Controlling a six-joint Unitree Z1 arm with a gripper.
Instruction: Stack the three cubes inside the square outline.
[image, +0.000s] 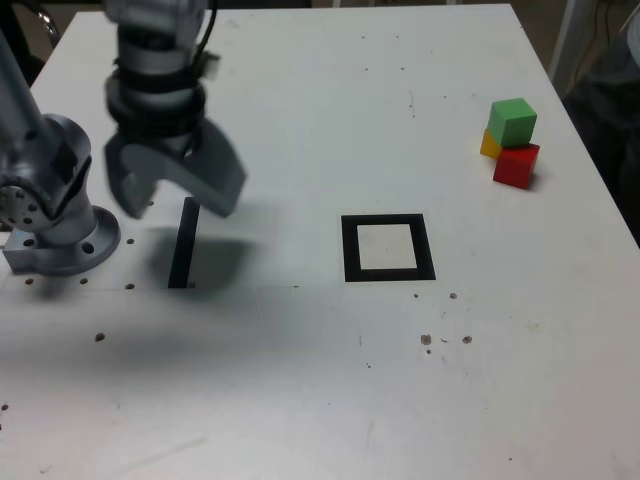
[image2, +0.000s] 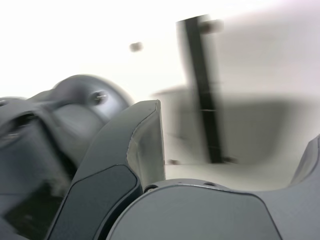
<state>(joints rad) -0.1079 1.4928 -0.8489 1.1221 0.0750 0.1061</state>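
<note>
I hold my jaws spread wide, released, with nothing between them, above the worktop (image: 300, 400). Clock directions here are read on the exterior view, twelve at its top.

The black strip (image: 184, 245) lies at six o'clock from my jaws, and a soft shadow (image: 222, 262) falls across the worktop beside it. At nine o'clock stands my grey base (image: 68, 255), close by; the wrist view shows grey arm housing (image2: 90, 112) near one of my fingers (image2: 120, 145).

The square outline (image: 352, 250) lies flat between three and four o'clock from me, well apart, its white centre bare of cubes.

From the outline, the cubes are clustered at about two o'clock, near the edge of the worktop. The green cube (image: 512, 122) sits on top, tilted; the red cube (image: 516, 167) is beneath it, toward six o'clock, and the yellow cube (image: 490, 145) is low toward eight, partly hidden. I can't tell exactly which of the two carries the green one.

Small dark marks (image: 426, 340) dot the worktop, some at five o'clock from the outline. Beyond its edge at three o'clock hangs something dark (image: 605, 120), too unclear to name.
</note>
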